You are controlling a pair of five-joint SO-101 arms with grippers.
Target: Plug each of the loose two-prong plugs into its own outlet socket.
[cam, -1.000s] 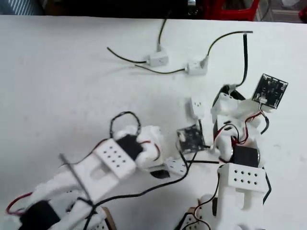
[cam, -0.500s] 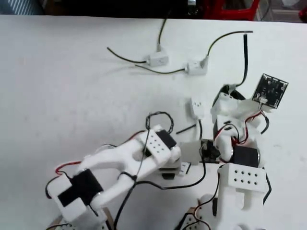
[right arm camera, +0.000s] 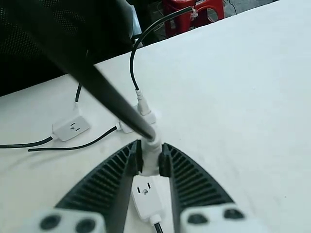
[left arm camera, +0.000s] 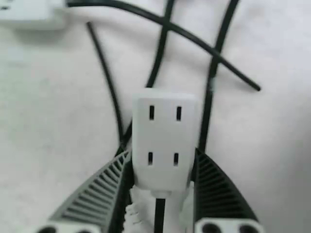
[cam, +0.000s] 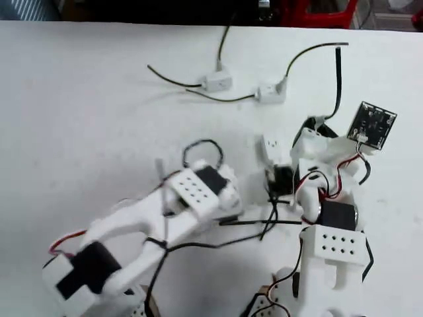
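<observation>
Bench [cam: 79, 99] of white carries, near its middle, the left end effector [left arm camera: 163, 158] clamped on a white outlet block [left arm camera: 164, 141], and just right of it the right end effector [right arm camera: 150, 145] pinching a white plug [right arm camera: 150, 162] clear of any socket.

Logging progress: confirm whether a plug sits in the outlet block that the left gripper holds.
No: both pairs of slots on the outlet block held in the left gripper show empty.

The high camera looks down over the whole bench [cam: 79, 99]. The wrist cameras sit close behind the left end effector [left arm camera: 162, 156] and the right end effector [right arm camera: 151, 144].
</observation>
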